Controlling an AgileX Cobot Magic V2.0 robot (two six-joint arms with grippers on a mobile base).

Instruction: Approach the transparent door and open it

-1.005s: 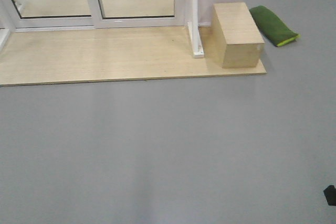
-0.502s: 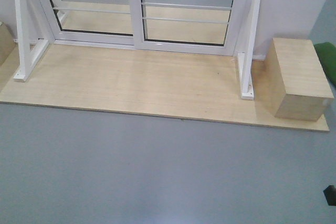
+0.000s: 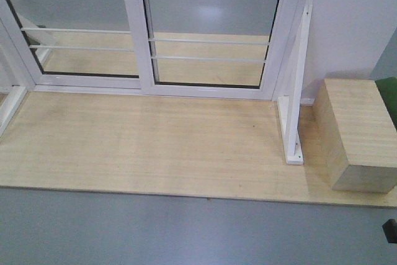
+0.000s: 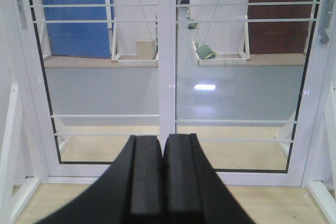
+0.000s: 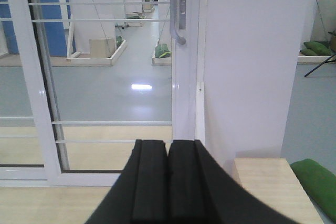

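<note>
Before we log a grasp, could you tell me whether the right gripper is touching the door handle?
Apart. In the right wrist view the shut right gripper sits low, while the door handle hangs well above and beyond it.

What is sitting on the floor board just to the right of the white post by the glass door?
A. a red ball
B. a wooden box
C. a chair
B: a pale wooden box sits on the board, just right of the white post.
</note>
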